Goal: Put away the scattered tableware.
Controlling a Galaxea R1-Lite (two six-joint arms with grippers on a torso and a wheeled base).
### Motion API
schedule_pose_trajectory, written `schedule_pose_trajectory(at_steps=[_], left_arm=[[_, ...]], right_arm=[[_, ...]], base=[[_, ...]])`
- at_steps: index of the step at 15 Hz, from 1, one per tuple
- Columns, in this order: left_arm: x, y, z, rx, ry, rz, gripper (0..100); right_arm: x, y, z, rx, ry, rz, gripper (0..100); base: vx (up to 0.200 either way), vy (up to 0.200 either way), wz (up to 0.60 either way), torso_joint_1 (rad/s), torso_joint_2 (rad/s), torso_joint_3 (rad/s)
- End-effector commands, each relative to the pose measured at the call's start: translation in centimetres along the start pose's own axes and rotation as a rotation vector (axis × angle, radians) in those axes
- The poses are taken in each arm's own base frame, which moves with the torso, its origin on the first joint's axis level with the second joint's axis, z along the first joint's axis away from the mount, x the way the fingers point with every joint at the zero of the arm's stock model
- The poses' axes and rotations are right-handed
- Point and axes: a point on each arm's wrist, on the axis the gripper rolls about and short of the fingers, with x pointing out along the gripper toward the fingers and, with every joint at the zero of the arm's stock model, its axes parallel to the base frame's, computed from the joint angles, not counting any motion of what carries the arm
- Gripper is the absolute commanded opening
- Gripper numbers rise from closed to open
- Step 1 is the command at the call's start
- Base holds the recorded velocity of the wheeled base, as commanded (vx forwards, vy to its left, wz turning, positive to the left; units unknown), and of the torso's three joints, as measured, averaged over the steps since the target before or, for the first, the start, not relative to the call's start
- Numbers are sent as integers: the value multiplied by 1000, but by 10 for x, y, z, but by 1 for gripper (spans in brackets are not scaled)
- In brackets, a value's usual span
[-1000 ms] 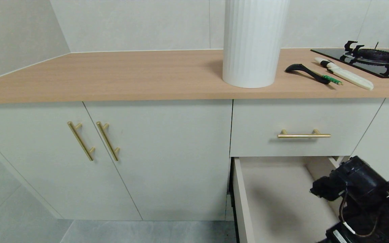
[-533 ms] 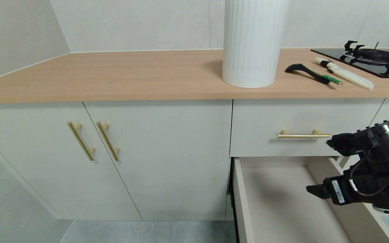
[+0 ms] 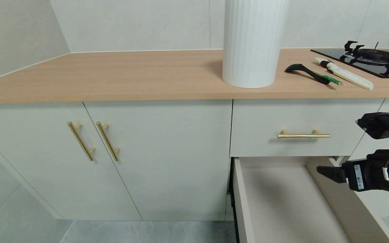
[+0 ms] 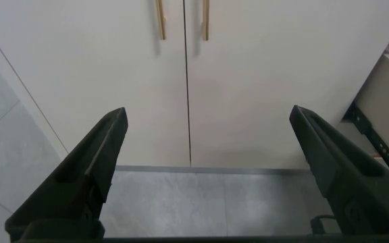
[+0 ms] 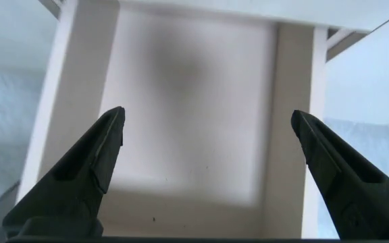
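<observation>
A wooden counter (image 3: 130, 74) meets pale tiled walls, with a gas hob (image 3: 373, 55) at its right end. Right of a white ribbed vase (image 3: 252, 44) lie a black ladle (image 3: 304, 71) and a white knife (image 3: 346, 75), close together. Below, the lower drawer (image 3: 240, 195) stands pulled out. The right gripper (image 5: 206, 115) hangs over it, fingers wide apart. The left gripper (image 4: 208, 111), fingers likewise apart, faces the cabinet doors (image 4: 248, 81).

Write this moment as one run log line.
right gripper: open, over open drawer | left gripper: open, facing cabinet doors | black spoon, knife: on counter
</observation>
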Motion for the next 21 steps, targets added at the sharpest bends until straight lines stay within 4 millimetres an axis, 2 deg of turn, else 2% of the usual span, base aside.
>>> schedule_pose_trajectory(at_steps=[1, 7, 21], left_arm=[[0, 0, 0, 0, 1, 0, 100], [0, 0, 0, 0, 1, 0, 100], [0, 0, 0, 0, 1, 0, 100]], right_arm=[[-8, -2, 3, 13, -49, 7, 100], [-11, -2, 4, 15, -70, 10, 100], [-12, -3, 4, 15, -76, 9, 100]], base=[[0, 0, 0, 0, 0, 0], [0, 0, 0, 38, -178, -165], [0, 0, 0, 188, -496, -287]])
